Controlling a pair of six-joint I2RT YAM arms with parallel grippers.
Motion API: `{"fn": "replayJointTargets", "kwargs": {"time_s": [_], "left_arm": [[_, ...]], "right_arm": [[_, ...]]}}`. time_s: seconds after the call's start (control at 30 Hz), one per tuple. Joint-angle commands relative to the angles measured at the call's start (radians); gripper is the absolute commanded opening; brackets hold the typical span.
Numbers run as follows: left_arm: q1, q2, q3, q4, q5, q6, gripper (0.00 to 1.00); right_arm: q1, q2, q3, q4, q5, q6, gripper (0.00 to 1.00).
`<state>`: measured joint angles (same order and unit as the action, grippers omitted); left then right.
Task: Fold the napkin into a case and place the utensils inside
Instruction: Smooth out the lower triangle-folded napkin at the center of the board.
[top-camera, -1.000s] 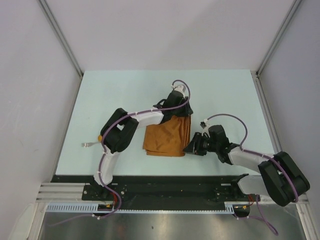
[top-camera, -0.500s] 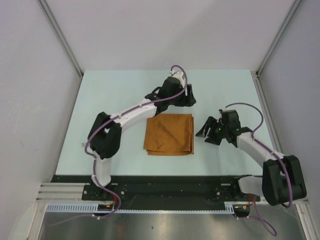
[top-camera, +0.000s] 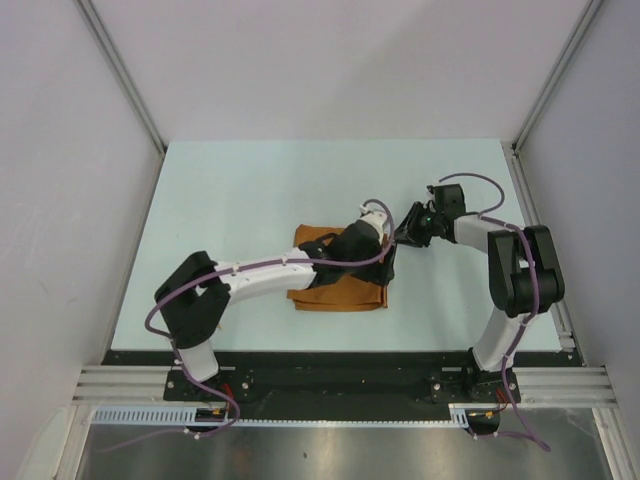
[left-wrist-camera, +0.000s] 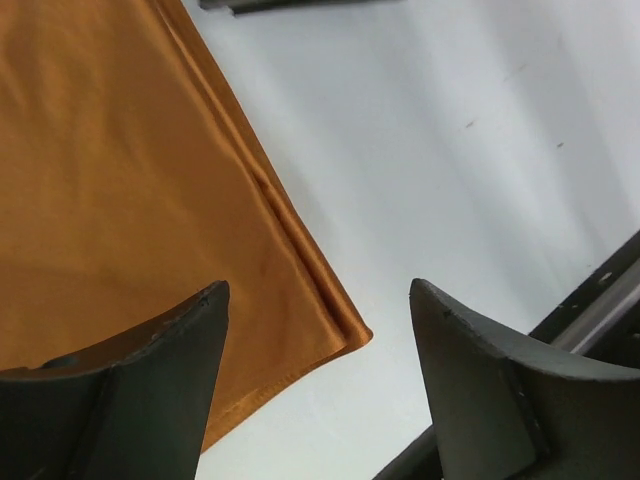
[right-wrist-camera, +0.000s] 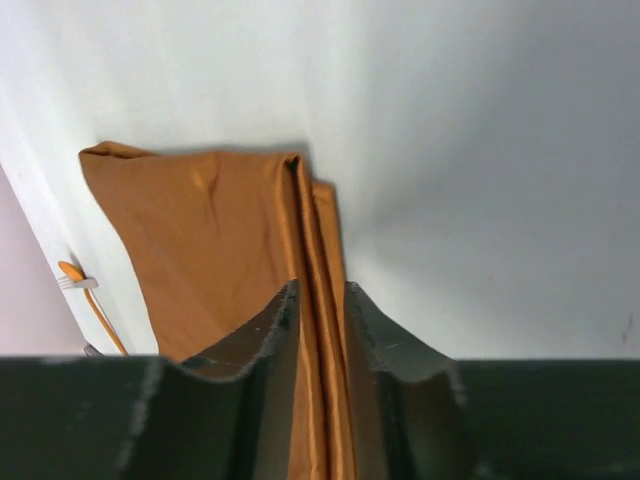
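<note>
High rear overview; both wrist views close above the shared napkin (left-wrist-camera: 100, 180).

Top view: bright, even, diffuse light from overhead; table (top-camera: 250, 190) pale and uniformly lit, nothing blown out; only faint, soft shadows lay under the arms (top-camera: 270, 272); metal strip (top-camera: 330, 450) at the near edge gave a dull grey sheen; focus sharp throughout (corner posts (top-camera: 125, 85) leaned outward, a mild wide-angle effect).

Left wrist view: left gripper (left-wrist-camera: 317, 290) dark, underexposed and soft-edged in the foreground; napkin (left-wrist-camera: 120, 200) in focus, its folds picked out by a slight sheen; table graded from bright to greyer toward the frame edges.

Right wrist view: right gripper (right-wrist-camera: 320, 288) near-black and blurred; a soft shadow lay past the napkin's far edge; right side of the frame dimmer.
</note>
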<state>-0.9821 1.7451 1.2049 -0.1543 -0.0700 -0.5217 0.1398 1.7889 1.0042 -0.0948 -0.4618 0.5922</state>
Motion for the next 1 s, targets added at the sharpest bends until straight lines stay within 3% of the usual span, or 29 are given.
{"fn": "replayJointTargets", "kwargs": {"time_s": [0.0, 0.5, 0.8, 0.97], "left_arm": [[-0.055, 0.069, 0.087, -0.057, -0.155, 0.011, 0.77], [-0.135, 0.143, 0.061, -0.056, -0.100, -0.047, 0.71], [-0.138, 0.142, 0.044, -0.067, -0.108, -0.052, 0.55], [-0.148, 0.155, 0.057, -0.085, -0.105, -0.060, 0.60]], "right_arm": [[-0.006, 0.046, 0.066, 0.040, -0.032, -0.025, 0.27], [-0.006, 0.101, 0.082, 0.052, -0.047, -0.055, 0.21], [0.000, 0.124, 0.083, 0.050, -0.058, -0.055, 0.15], [-0.002, 0.133, 0.083, 0.058, -0.058, -0.048, 0.15]]}}
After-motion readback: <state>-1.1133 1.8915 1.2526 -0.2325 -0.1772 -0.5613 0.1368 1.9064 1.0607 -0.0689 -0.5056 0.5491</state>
